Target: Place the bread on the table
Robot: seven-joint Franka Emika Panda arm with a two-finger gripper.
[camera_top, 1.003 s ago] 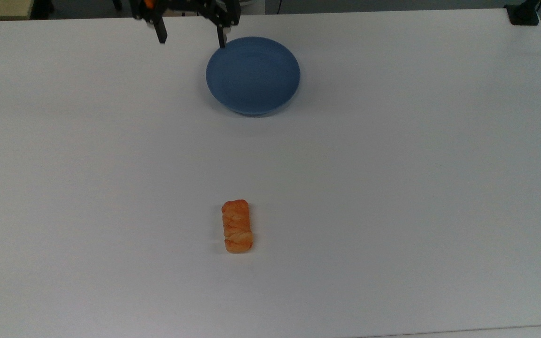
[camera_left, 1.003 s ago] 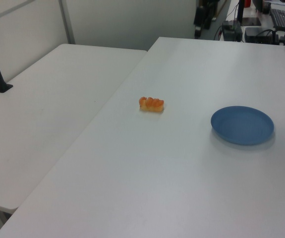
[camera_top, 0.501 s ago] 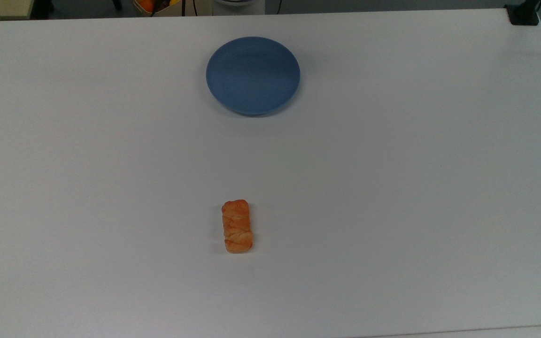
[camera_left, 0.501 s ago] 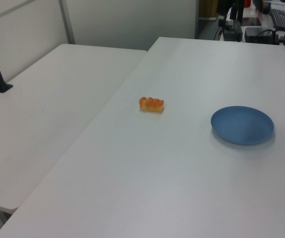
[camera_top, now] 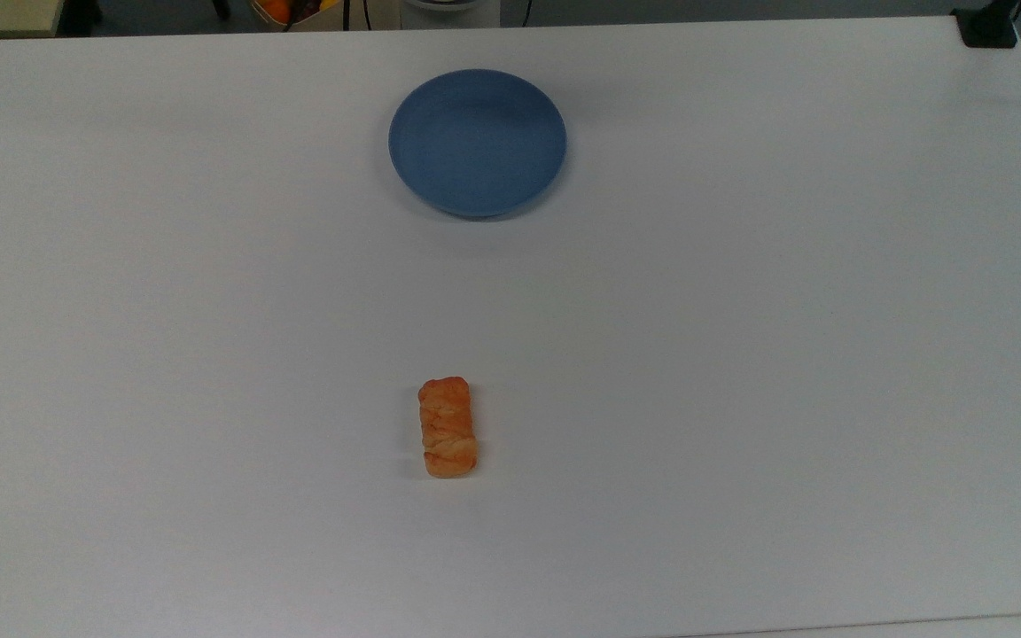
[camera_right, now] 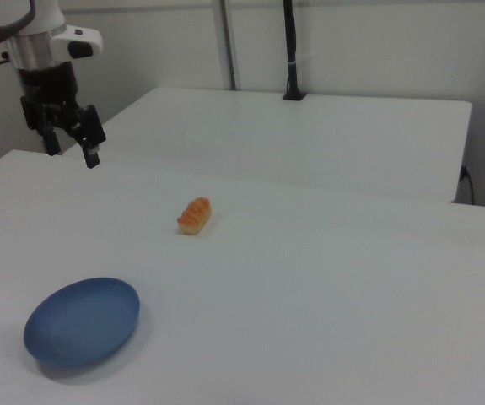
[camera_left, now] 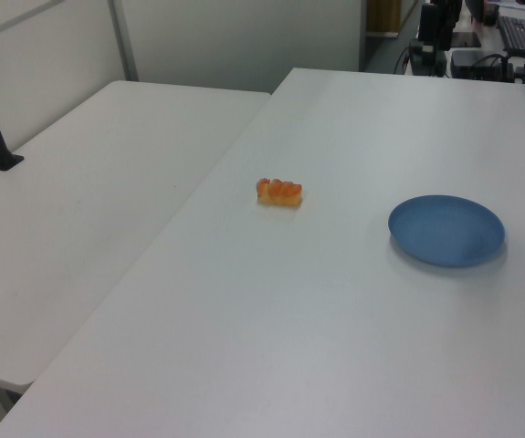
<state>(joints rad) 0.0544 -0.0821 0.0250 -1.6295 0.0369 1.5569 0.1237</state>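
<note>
The bread (camera_top: 448, 428), a small orange-brown twisted loaf, lies flat on the white table (camera_top: 741, 354) in the lower middle of the top view. It also lies there alone in the left view (camera_left: 279, 192) and the right view (camera_right: 195, 215). My gripper (camera_right: 73, 153) hangs above the table's far left corner in the right view. It is open with nothing between its fingers, well away from the bread and beyond the blue plate (camera_right: 82, 321).
The blue plate (camera_top: 477, 142) sits empty near the top view's upper edge, far from the bread. A second white table (camera_left: 79, 210) adjoins this one. A black pole with a clamp (camera_right: 291, 51) stands at that table's far edge.
My gripper has left the top view's upper edge, where it hung by the plate's rim one second ago. The bread and the plate have not moved.
</note>
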